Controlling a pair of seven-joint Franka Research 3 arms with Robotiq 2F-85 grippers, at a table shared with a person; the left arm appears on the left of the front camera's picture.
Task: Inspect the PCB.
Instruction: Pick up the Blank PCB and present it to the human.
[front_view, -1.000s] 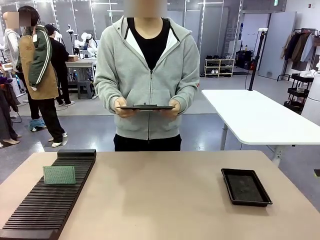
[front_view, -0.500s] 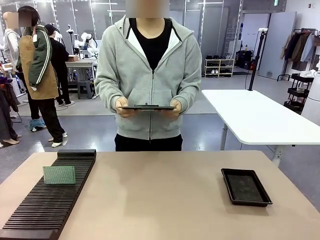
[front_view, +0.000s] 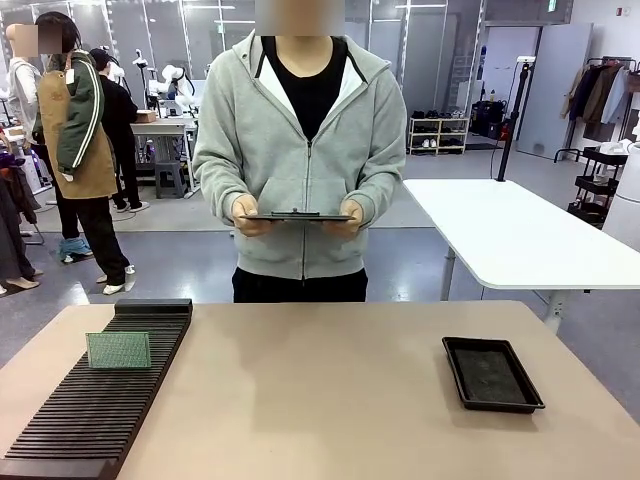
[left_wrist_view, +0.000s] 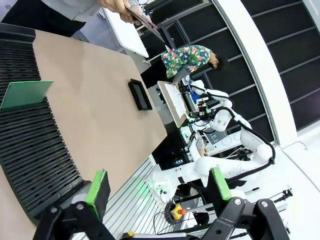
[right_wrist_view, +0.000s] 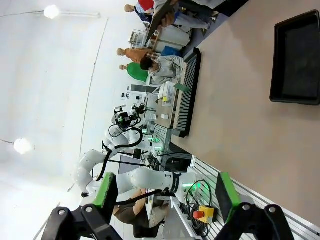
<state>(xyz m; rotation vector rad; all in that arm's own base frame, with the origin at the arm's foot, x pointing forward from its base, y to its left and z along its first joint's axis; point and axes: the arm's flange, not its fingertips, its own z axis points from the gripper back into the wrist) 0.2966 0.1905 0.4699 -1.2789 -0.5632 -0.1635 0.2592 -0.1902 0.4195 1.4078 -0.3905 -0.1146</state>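
Left fingers (left_wrist_view: 97, 187): spread wide, nothing between the green pads, touching nothing. They hang in the air off the worktop (front_view: 330, 400), and the left wrist view looks along it from the rack side.

Left side of the worktop: long black slotted rack (front_view: 100, 400), running from my near edge toward the far edge. The PCB (front_view: 118, 349) stands upright on its long edge in one of the slots, toward the far end of the rack, with its dotted green face turned to me. In the left wrist view it is the flat green plate sticking up out of the slots. Nothing grips it.

Middle, far side: a person (front_view: 300, 150) in a grey zip hoodie over a black top stands facing the worktop. The person holds a dark flat tablet (front_view: 295, 215) level at waist height, gripped at each end. The tablet is well apart from the PCB.

Right side: a shallow black tray (front_view: 492, 373) lies flat on the worktop near the right edge, well apart from the rack. Nothing sits in it. Beyond it, off the worktop, stands a white table (front_view: 520, 235).

Right fingers (right_wrist_view: 106, 191): also spread wide, pads bare, holding nothing and in the air off the worktop. In the right wrist view the tray is nearer and the rack farther along.
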